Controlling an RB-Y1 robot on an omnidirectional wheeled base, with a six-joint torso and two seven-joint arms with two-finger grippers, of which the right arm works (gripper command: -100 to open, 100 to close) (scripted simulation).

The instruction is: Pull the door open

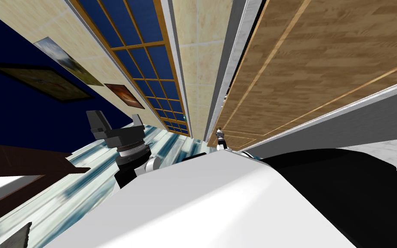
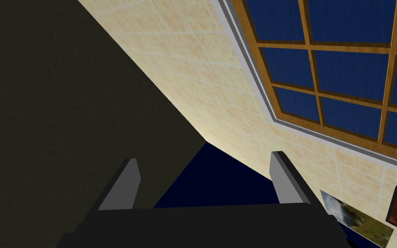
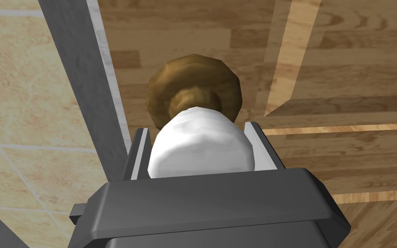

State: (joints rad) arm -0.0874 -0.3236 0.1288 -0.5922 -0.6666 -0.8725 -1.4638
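Observation:
The door is brown wood with lighter inlay lines, standing in a grey frame. A white round knob sits on a brass rose near the door's frame-side edge. My right gripper is shut on the knob, a finger pressed to each side. In the head view the right gripper is tiny at the foot of the door. My left gripper hangs raised at my left, open and holding nothing, with its fingers spread apart.
A tall window with a wooden grid is in the tiled wall left of the door frame. Pictures hang on that wall. A dark wooden piece of furniture stands at far left on the streaked blue-white floor.

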